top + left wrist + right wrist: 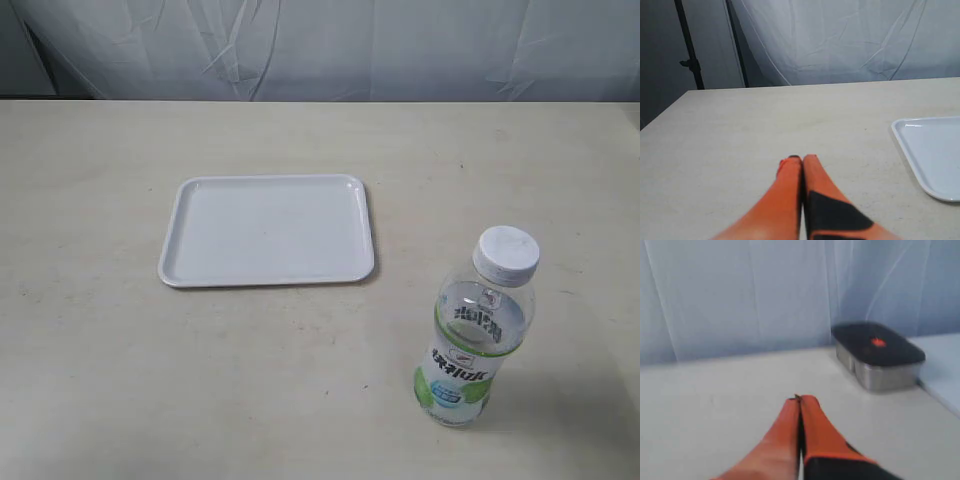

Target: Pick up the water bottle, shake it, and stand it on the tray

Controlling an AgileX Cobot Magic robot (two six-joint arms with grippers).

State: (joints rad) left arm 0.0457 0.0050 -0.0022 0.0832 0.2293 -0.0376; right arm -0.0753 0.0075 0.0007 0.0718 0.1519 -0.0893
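Exterior view: water bottle (473,335) upright on tabletop (100,350), capped, toward near edge, right side, well apart from tray (267,230). Tray lies flat mid-tabletop, closer to far edge.

Left wrist view: left pincer (802,159) pressed together, tips over bare tabletop; tray corner near.

Right wrist view: right pincer (800,400) pressed together over tabletop. Black-lidded metal box (877,357) sits by tabletop edge, curtain (740,300) behind.
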